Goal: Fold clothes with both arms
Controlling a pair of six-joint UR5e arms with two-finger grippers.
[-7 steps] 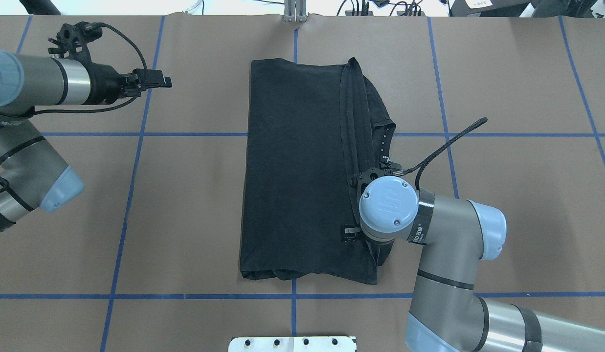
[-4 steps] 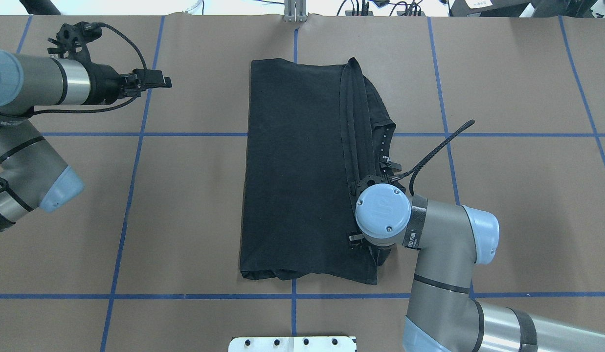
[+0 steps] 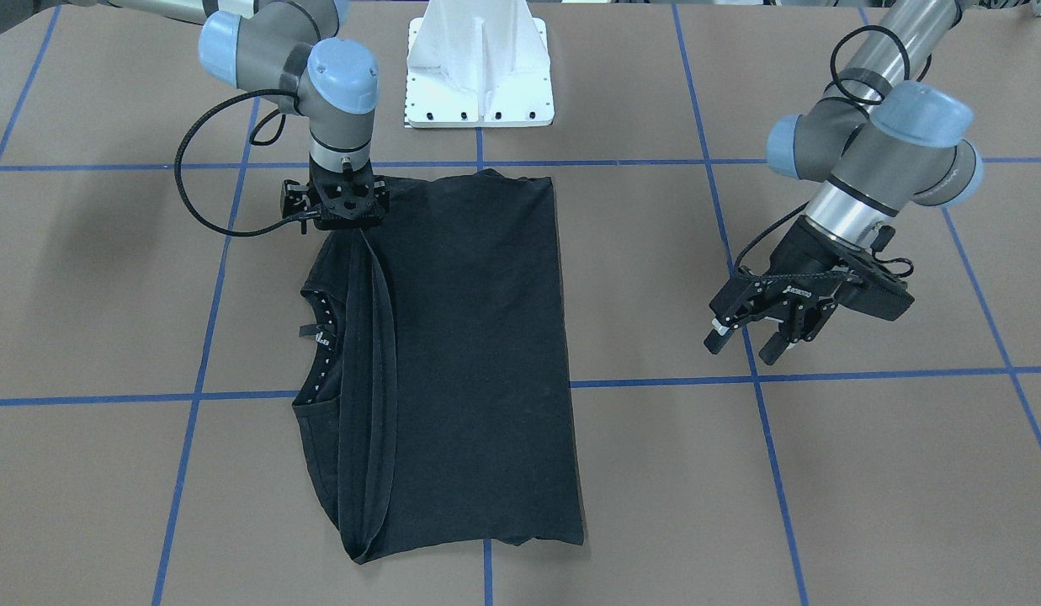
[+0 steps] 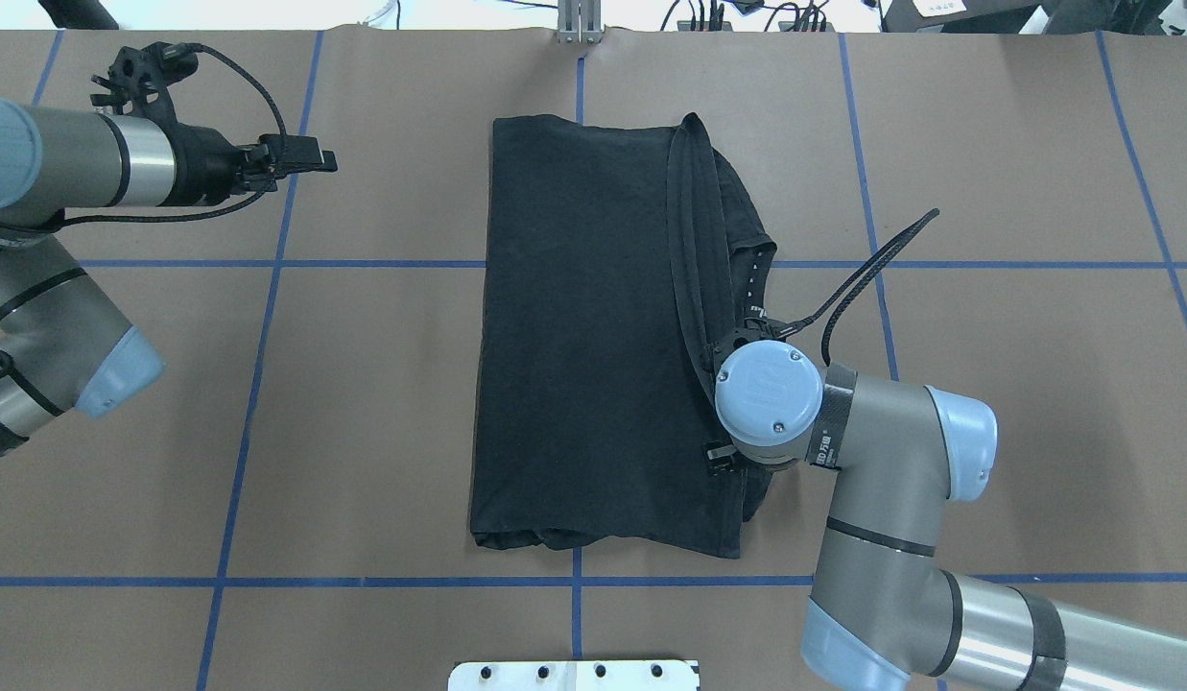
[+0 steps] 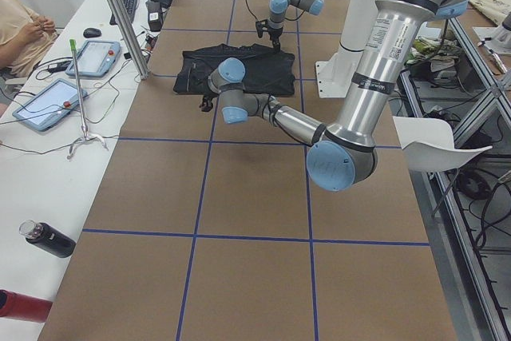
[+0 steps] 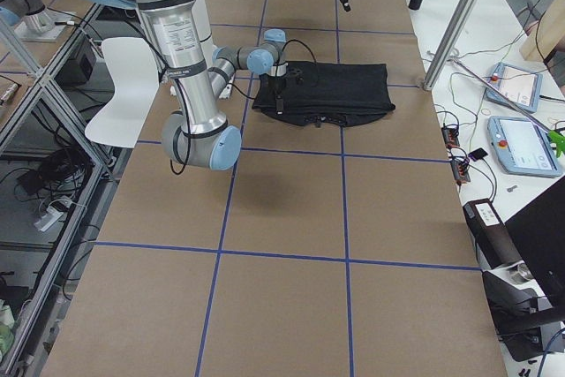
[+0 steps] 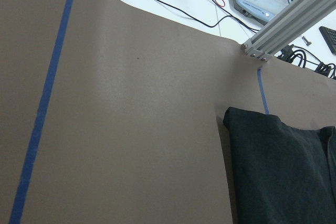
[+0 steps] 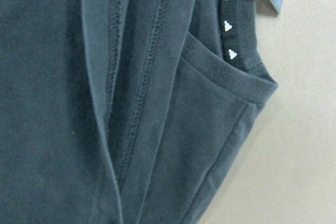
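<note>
Shirt, folded into a long black strip, lies flat at the middle of the table, collar towards the robot's right. The right gripper points straight down over the strip's right edge; its fingers are open. The left gripper hovers well off the shirt's left side, fingers spread and empty.

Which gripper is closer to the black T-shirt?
The right one. The right gripper is down at the T-shirt's folded edge, at the corner nearest the robot; the left gripper hangs over bare table, clear of the shirt's other side.
</note>
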